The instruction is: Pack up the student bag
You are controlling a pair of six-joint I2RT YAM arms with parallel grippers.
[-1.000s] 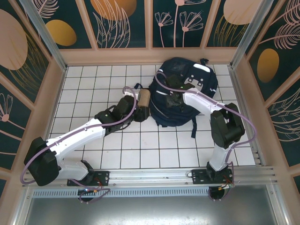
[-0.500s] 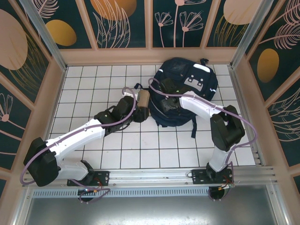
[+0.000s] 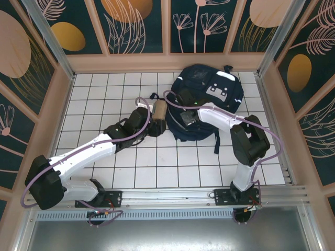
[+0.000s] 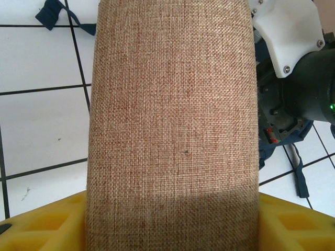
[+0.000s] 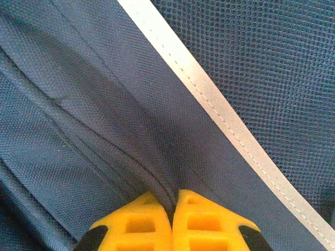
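Observation:
The student bag, dark navy with a white stripe and a grey-white patch, lies at the back right of the tiled floor. My right gripper rests on its left front part. In the right wrist view the yellow fingers are pressed together, pinching a fold of navy bag fabric beside the white stripe. My left gripper is shut on a brown woven fabric case just left of the bag. In the left wrist view the case sits between the yellow fingers.
White tiled floor with low walls on three sides. A navy bag strap lies on the tiles behind the case. The right arm's wrist stands close to the right of the case. A metal rail runs along the near edge.
My right gripper has closed on a fold of the bag's fabric. The left arm with the brown case has barely moved.

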